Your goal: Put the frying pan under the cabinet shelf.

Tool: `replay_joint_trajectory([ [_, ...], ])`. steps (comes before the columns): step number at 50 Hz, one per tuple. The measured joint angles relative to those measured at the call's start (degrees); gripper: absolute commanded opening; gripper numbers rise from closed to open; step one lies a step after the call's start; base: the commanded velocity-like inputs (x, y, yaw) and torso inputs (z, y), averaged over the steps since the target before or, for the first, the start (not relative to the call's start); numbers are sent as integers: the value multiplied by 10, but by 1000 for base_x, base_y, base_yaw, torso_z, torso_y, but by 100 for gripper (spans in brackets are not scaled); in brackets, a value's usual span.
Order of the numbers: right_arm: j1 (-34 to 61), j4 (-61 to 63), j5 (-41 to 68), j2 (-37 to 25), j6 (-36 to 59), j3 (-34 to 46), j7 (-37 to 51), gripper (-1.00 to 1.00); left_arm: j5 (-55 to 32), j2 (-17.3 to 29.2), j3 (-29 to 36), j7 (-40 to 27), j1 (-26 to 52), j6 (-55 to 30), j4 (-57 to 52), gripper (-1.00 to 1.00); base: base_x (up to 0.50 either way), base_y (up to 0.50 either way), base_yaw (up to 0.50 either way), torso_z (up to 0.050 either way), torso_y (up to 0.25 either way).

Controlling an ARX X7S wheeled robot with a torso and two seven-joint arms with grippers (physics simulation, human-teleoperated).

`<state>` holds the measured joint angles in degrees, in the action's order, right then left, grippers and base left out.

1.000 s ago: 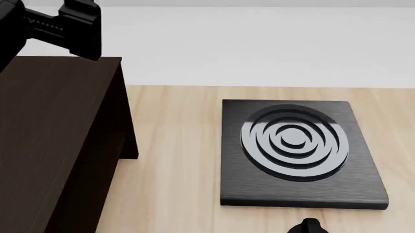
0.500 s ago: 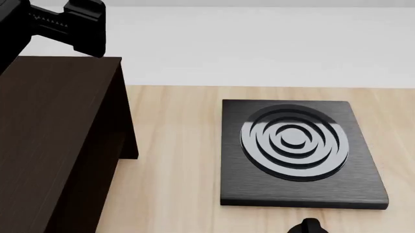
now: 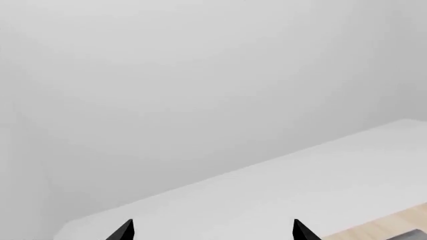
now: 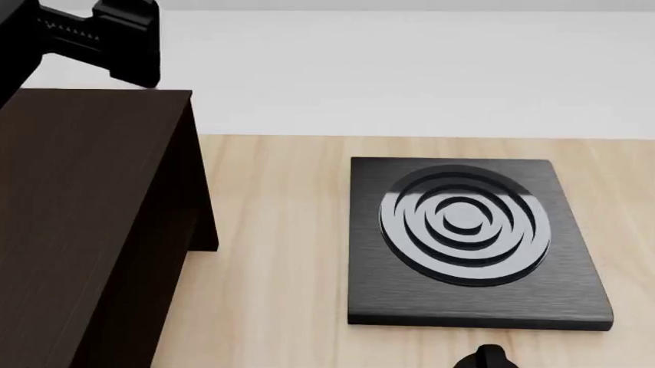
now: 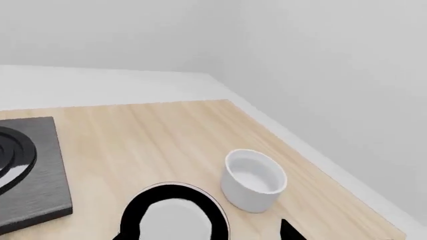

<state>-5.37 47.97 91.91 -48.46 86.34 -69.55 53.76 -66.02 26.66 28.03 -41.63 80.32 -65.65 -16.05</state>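
Note:
The frying pan (image 5: 175,216) lies on the wooden table in the right wrist view, round and black with a black rim and a glossy inside; its handle is hidden. My right gripper (image 5: 207,235) hangs open above it, with one fingertip (image 5: 290,231) showing near the pan's edge and nothing held. The cabinet shelf (image 4: 82,230), dark brown with a flat top, fills the left of the head view. My left arm (image 4: 107,38) is raised above the cabinet's back edge. My left gripper (image 3: 212,232) is open and faces a bare white wall.
A black square plate with concentric rings (image 4: 465,238) lies on the table right of the cabinet, also seen as the plate (image 5: 30,175) beside the pan. A white round bowl (image 5: 253,180) stands close to the pan. A white wall runs along the table's edge.
My left arm's end has shifted slightly above the cabinet, first right, then back left. Nothing else in the head view has moved.

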Motion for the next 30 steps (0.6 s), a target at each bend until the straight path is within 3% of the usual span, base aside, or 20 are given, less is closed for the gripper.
replay_joint_trajectory([
  [30,-11,5,-97,-22,-46,180,-9,100,-1,-2,5,-1,3,7,3,100,0,0,0,0,0],
])
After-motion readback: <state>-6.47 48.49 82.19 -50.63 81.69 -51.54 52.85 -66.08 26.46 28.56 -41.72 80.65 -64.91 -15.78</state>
